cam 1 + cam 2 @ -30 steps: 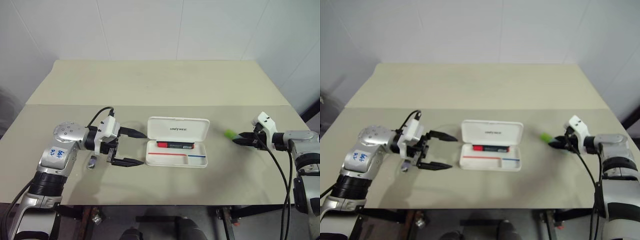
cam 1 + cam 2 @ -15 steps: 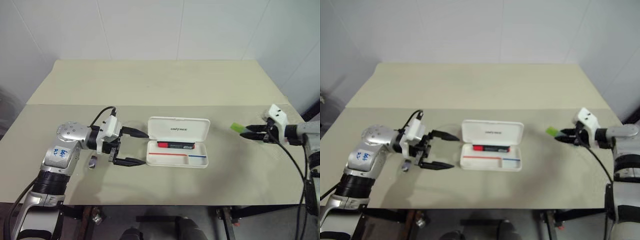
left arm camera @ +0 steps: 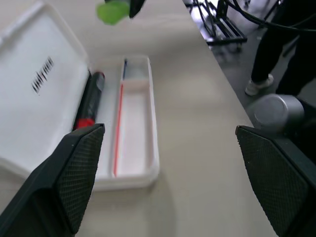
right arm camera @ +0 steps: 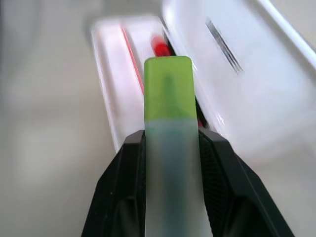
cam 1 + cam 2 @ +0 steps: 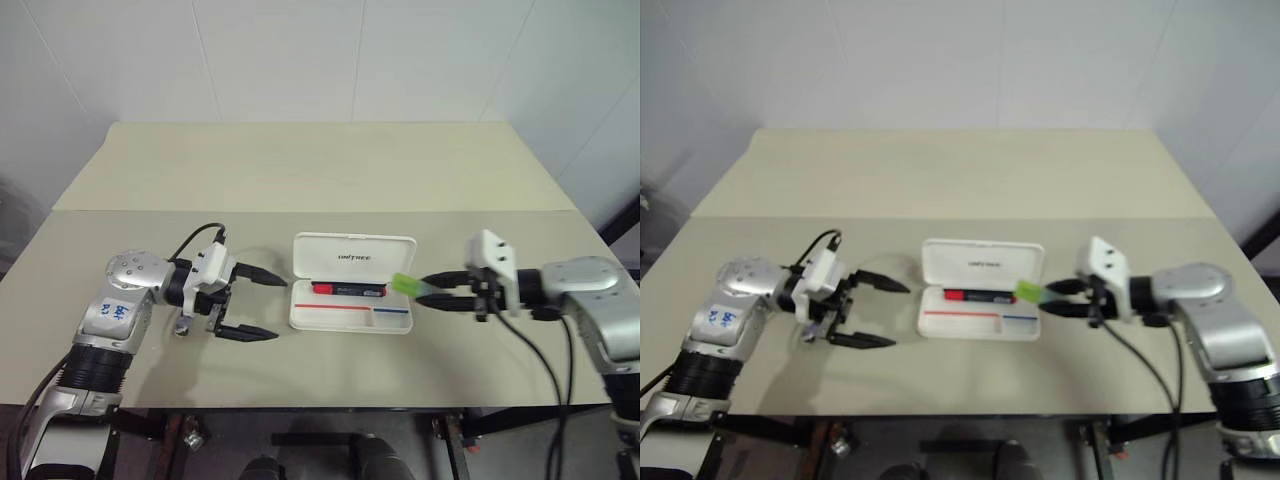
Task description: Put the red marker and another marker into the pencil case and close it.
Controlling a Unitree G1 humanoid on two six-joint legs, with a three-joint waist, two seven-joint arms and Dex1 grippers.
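Observation:
The white pencil case [image 5: 354, 256] lies open at the table's middle, lid propped up behind the tray. Inside, against the hinge, lies the red marker [image 5: 349, 290], black-barrelled with a red end. My right gripper [image 5: 432, 290] is shut on the lime-green marker [image 5: 404, 284], which hangs over the tray's right end; the right wrist view shows the green marker [image 4: 168, 128] clamped between both fingers. My left gripper [image 5: 268, 306] stands open just left of the case, nothing between its fingers.
A small metal object [image 5: 184, 325] lies on the beige table [image 5: 300, 170] beside my left wrist. Behind the case the table's far half is bare. A person's legs [image 3: 284, 54] and a stand's feet show past the table edge in the left wrist view.
My right gripper has swung in from the table's right side to the case, carrying the green marker over the tray's right end. The left gripper has stayed beside the case, still open.

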